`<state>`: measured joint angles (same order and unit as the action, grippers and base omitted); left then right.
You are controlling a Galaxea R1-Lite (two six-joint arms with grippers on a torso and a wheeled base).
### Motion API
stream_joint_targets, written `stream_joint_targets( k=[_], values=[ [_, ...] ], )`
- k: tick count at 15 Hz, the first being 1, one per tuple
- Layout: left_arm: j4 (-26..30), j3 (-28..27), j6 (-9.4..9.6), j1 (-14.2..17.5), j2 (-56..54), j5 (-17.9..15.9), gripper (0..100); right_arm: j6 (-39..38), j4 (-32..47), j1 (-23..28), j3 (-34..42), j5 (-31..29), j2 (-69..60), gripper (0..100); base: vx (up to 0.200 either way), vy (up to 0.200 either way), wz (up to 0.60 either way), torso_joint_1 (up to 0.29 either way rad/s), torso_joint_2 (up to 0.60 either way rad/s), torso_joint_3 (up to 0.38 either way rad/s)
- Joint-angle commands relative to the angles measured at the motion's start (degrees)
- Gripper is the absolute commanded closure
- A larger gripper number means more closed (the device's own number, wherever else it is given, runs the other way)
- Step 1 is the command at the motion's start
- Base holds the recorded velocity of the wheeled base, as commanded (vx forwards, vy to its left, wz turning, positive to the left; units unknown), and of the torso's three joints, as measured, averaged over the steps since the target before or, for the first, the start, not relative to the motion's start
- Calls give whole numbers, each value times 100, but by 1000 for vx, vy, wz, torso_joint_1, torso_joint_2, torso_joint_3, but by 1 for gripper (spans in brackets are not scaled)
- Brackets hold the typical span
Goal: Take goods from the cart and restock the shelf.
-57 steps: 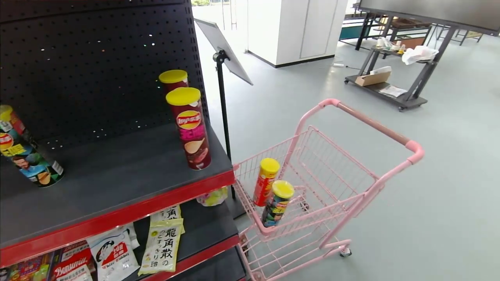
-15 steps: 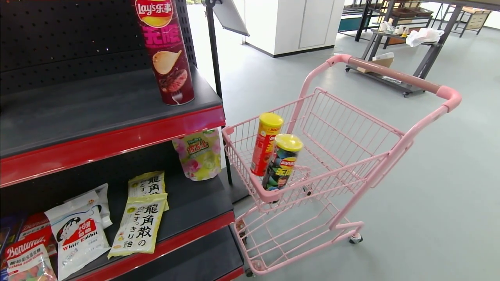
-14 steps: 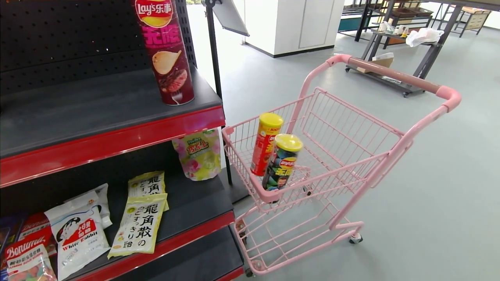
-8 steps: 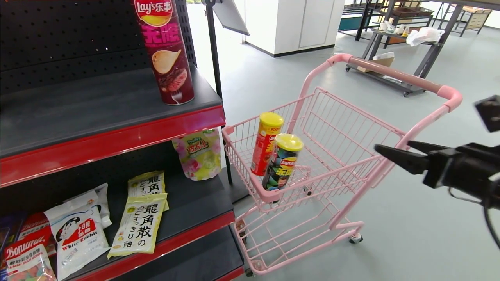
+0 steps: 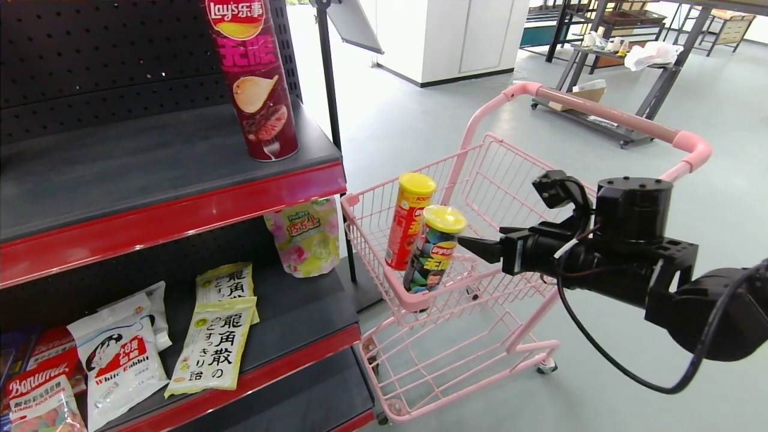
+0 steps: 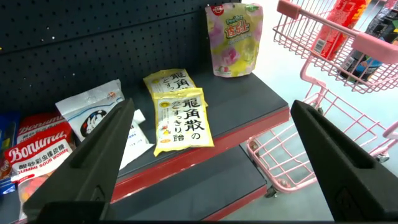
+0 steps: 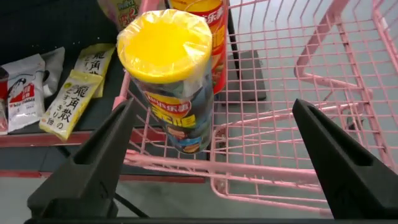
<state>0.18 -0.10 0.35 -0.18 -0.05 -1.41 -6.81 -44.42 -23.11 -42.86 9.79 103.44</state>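
The cart (image 5: pixel 420 302) is open at the top, and the far and right parts of its basket are free. 2 cans stand together in the corner next to the shelf: the dark can (image 5: pixel 433 252) and, just behind it, the yellow-red can (image 5: pixel 408 222). Wire walls close this corner on 2 sides. The right gripper (image 5: pixel 480 243) is just beside the dark can, jaws wider than it. On the upper shelf (image 5: pixel 120 162), 2 maroon cans stand at the right end; the board just left of them is bare.

Head cam looks down on the cart (image 5: pixel 606 117) from up high. Both wrist cams sit lower, with the right one closest. They share its front corner.
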Motion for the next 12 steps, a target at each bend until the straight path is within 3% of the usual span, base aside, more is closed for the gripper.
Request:
stream_joint_targets(
  k=[1,12],
  values=[
    [-1,1,0,1,5,1,0,-13,-5,-141,-284,5,449,0,0,0,0,0,0,0],
    [-1,1,9,1,5,1,0,-189,-49,-387,-1172,-135,1460,0,0,0,0,0,0,0]
  ],
)
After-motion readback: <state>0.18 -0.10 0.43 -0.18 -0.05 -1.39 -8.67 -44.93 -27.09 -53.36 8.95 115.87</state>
